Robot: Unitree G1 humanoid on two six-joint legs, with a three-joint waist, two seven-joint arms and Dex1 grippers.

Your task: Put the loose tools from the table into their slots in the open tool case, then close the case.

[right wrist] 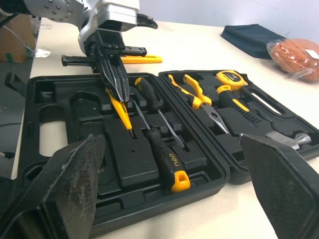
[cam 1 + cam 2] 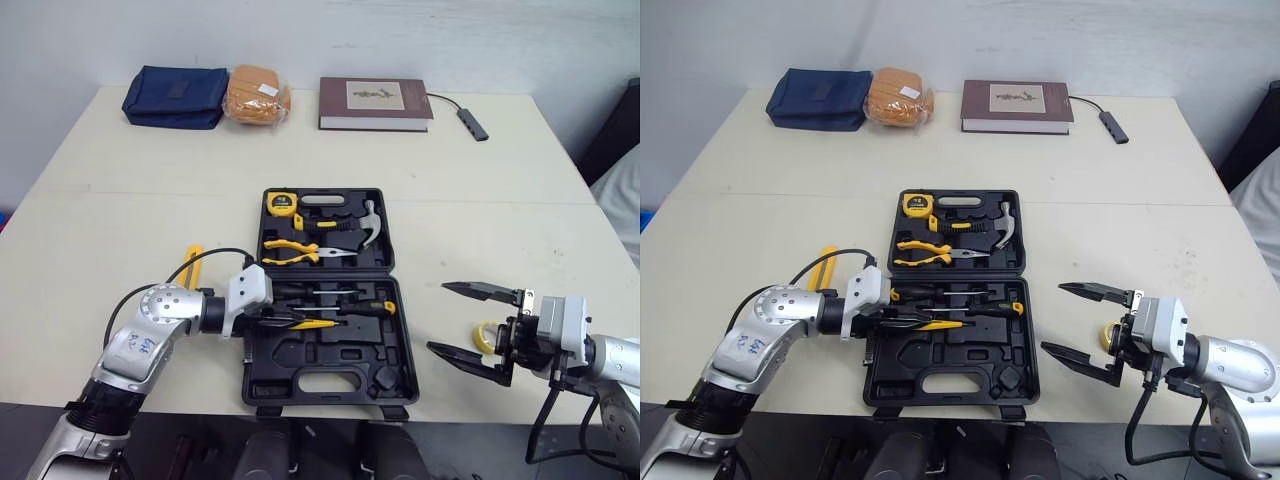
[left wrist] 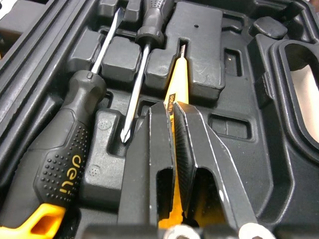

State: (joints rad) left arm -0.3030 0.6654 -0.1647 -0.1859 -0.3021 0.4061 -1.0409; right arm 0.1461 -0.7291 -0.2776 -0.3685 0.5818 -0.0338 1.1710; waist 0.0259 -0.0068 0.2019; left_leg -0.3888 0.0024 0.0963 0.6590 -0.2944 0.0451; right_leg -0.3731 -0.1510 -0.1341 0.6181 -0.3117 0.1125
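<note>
Your left pincer (image 3: 172,107) is narrow, its two fingers pinched on a thin yellow tool (image 3: 179,79) that runs out ahead of the fingertips and lies in a groove in the near half of the open tool case (image 2: 290,360). Just beside that pincer, toward the case hinge, two screwdrivers (image 1: 159,149) rest in the tray, and one shaft sits right next to the fingers. Behind the left pincer, outside the case wall, a yellow-and-black tool (image 2: 192,258) lies loose on the table (image 2: 120,200). Your right pincer (image 2: 438,317) is spread wide and holds nothing. It is off to the side of the case and apart from it, fingertips pointing toward the case. A yellow tape roll (image 2: 484,335) lies on the table close to the base of its fingers.
</note>
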